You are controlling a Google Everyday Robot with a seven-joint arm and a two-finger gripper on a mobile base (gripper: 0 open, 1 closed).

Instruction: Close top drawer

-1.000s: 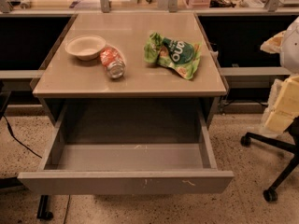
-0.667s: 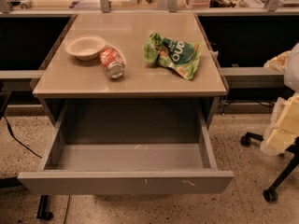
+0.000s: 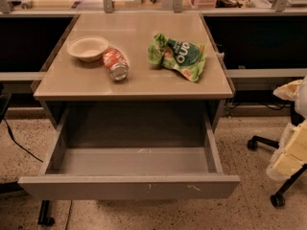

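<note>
The claw [image 3: 291,153] had slid lower along the right edge of the frame, well apart from the top drawer [image 3: 129,187]. The drawer stayed pulled fully out at bottom centre, under the desk [image 3: 139,78], so closing had not begun. The frame cut the claw off, but it was fully open.

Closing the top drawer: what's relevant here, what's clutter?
Job: top drawer, standing open; gripper, at the right edge, clear of the drawer.
Clutter: bowl, can on its side, green snack bag, all on the tabletop; chair castors.
</note>
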